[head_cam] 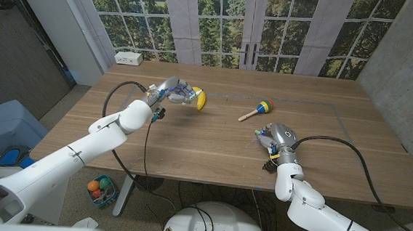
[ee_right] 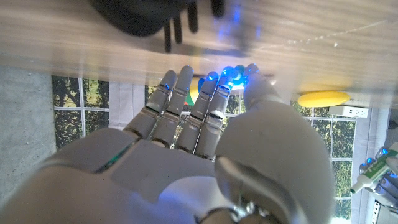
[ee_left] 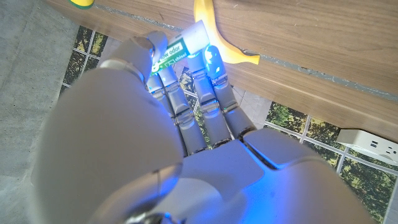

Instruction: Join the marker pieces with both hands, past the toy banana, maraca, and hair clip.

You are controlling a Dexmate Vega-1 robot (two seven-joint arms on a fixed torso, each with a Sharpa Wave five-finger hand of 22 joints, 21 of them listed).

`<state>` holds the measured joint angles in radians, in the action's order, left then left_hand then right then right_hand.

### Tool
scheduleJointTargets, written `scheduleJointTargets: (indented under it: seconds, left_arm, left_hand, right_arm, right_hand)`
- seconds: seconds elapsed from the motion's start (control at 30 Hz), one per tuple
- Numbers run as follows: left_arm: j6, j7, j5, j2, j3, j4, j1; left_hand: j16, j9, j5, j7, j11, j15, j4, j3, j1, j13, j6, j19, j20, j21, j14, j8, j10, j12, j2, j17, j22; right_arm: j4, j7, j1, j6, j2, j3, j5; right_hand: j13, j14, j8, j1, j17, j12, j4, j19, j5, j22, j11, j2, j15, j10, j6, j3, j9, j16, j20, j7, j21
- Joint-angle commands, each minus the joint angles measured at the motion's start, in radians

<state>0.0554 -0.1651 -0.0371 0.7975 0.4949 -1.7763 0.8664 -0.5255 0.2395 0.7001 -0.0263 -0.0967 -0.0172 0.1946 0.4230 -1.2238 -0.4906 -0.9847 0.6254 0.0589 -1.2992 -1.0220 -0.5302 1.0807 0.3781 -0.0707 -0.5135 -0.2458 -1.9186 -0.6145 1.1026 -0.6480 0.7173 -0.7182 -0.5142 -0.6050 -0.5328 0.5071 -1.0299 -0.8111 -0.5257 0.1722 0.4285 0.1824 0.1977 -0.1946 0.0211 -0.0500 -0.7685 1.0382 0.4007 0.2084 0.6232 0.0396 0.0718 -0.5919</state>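
My left hand is raised over the far left of the table and pinches a white marker with a green label between thumb and fingers. The yellow toy banana lies just beyond that hand, and shows on the wood in the left wrist view too, banana. The maraca lies mid-table. My right hand is low over the table on the right, its fingertips drawn towards the thumb. What lies between them is hidden. A black hair clip sits by my right wrist.
The wooden table has bare boards towards its front edge. A white power strip lies at the far left corner. Windows stand behind the table. A bin with toys sits on the floor at the left.
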Motion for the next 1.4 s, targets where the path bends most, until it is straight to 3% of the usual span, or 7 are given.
scheduleJointTargets:
  seconds: [0.03, 1.4]
  left_arm:
    - [-0.005, 0.012, -0.002, -0.001, 0.009, 0.001, -0.007]
    - [-0.027, 0.042, -0.020, -0.027, 0.039, 0.023, -0.049]
  left_hand:
    - [0.004, 0.145, 0.010, 0.005, -0.094, 0.252, -0.044, 0.051, 0.007, -0.205, -0.012, -0.009, 0.104, -0.011, -0.189, -0.007, 0.106, -0.002, 0.023, -0.290, 0.002]
    - [0.025, 0.146, 0.020, 0.004, -0.091, 0.252, -0.044, 0.067, 0.013, -0.220, -0.012, -0.021, 0.106, -0.049, -0.200, -0.007, 0.113, -0.023, 0.017, -0.306, 0.033]
  right_arm:
    - [0.015, -0.075, 0.008, 0.078, 0.006, 0.038, -0.041]
    - [0.025, -0.026, -0.063, 0.229, 0.057, 0.070, -0.205]
  right_hand:
    - [-0.006, -0.012, 0.009, -0.041, -0.003, -0.011, -0.005, 0.005, 0.000, 0.005, -0.001, 0.039, -0.172, -0.015, 0.026, 0.007, 0.001, -0.003, 0.009, 0.031, -0.009]
    - [-0.035, -0.039, 0.009, -0.050, -0.012, -0.023, -0.010, 0.008, -0.003, 0.004, -0.005, 0.034, -0.174, -0.026, 0.028, 0.000, -0.003, -0.022, 0.015, 0.040, -0.031]
